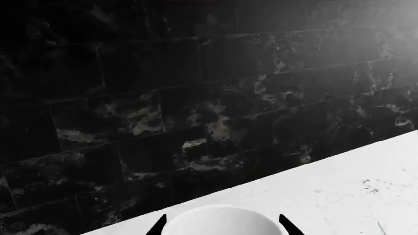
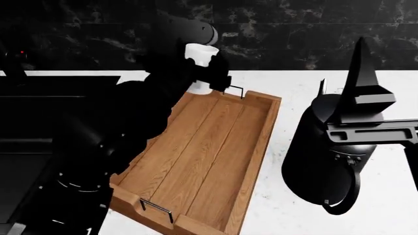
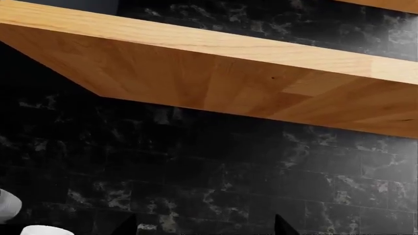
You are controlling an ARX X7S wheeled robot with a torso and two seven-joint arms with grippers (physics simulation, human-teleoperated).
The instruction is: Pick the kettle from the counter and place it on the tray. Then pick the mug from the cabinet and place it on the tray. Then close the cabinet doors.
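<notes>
I've got the mug [image 2: 199,55] upright and clamped in my left claw [image 1: 223,226] just past the tray's [image 2: 261,147] far end, tray floor lying below and back toward me, while my right claw [image 3: 205,226] hangs wide, kettle [image 2: 323,161] still on the surface [image 2: 392,215].

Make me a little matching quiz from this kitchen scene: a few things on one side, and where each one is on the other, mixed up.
Things:
1. mug
2. kettle
3. tray
4. wooden shelf

Places:
A. lying on the white counter, with nothing on its plank floor
B. mounted on the black tile wall, above the right arm's camera
C. between the jaws of the left gripper, at the tray's far end
D. off the tray, on its right side, under the right arm

Pairs: 1-C, 2-D, 3-A, 4-B
</notes>
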